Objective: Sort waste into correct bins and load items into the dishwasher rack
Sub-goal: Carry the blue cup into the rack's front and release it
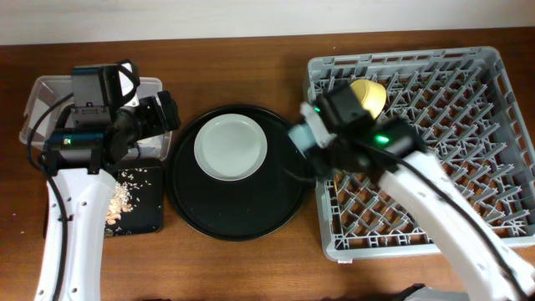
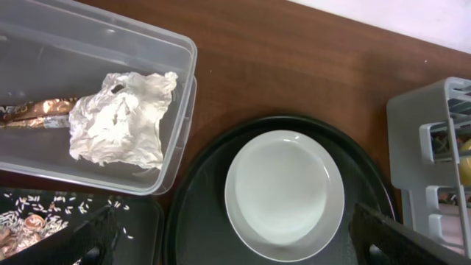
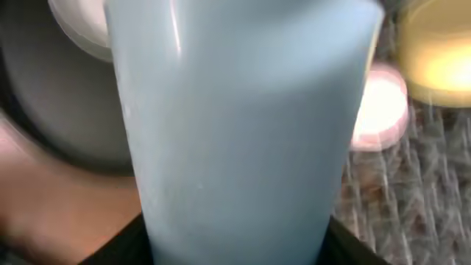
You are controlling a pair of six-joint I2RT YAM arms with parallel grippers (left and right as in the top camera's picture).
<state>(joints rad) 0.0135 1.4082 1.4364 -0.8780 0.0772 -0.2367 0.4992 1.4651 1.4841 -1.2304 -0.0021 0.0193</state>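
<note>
Right hand pinches the light blue cup, a dark finger on each side near its base; the cup fills the wrist view. Overhead, this hand sits at the left edge of the dishwasher rack, next to the round black tray.

Left hand is spread wide and holds nothing, to the left of that tray.

- Pale plate: flat on the round tray
- Yellow bowl: in the rack, back left corner
- Pink cup: blurred, beside the bowl
- Clear box: holds the white napkin and the gold-brown wrapper, which touch
- Flat black tray: on the counter just in front of the box, food scraps scattered in it
</note>
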